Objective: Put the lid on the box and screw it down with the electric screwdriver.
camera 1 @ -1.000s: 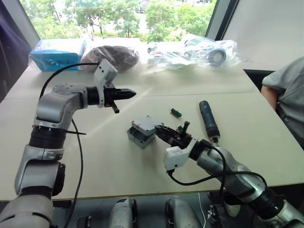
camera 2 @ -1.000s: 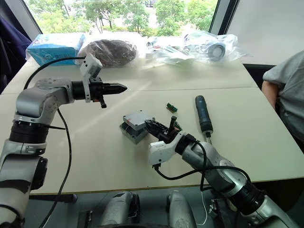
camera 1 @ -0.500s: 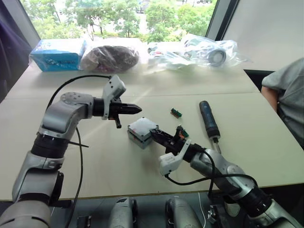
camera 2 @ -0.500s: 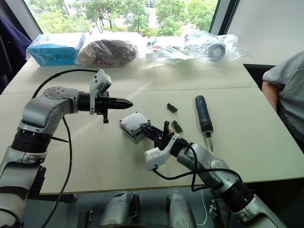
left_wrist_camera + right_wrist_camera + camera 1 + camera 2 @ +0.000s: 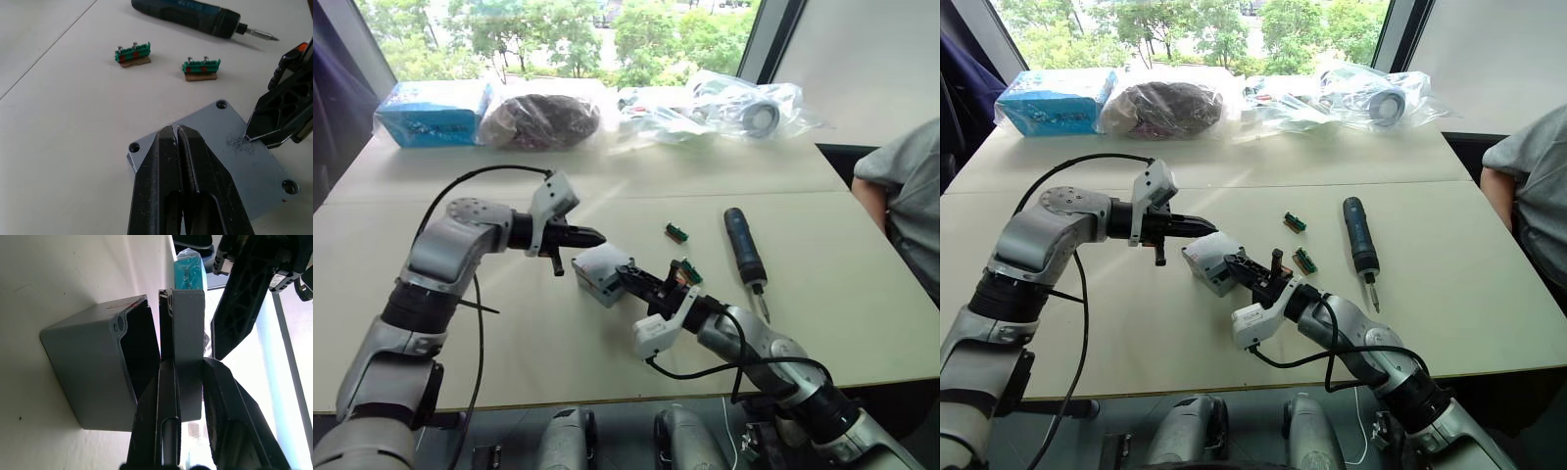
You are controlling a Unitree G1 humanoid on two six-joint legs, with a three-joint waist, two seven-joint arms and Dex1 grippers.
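Right wrist view has the right gripper (image 5: 188,377) pinching one edge of the lid (image 5: 188,328), which stands on edge in that picture just beside the open mouth of the box (image 5: 93,377) — a dark gap shows between them, so the lid is not seated yet. From the head cameras the box (image 5: 1209,262) sits near the middle of the table (image 5: 1087,323), with the lid over it and both grippers converging on it from either side.

The left gripper (image 5: 176,133) has its two fingers pressed together with nothing between them, their tips resting at or just above one edge of the lid's (image 5: 215,147) flat outer face; three of the corner screw holes are visible there. I read this as a steadying or nudging contact, though actual touch cannot be confirmed.

The step in hand looks like fitting the lid — squaring it onto the box rim. Nothing has been screwed. The screwdriver (image 5: 744,247) lies untouched on the table well to the right of the box, bit pointing toward the robot, with two small green parts (image 5: 133,53) between it and the box.

The next move calls for lowering the lid flat so its corners line up with the box's screw posts, then releasing it gently so it does not shift, before either arm reaches for the screwdriver
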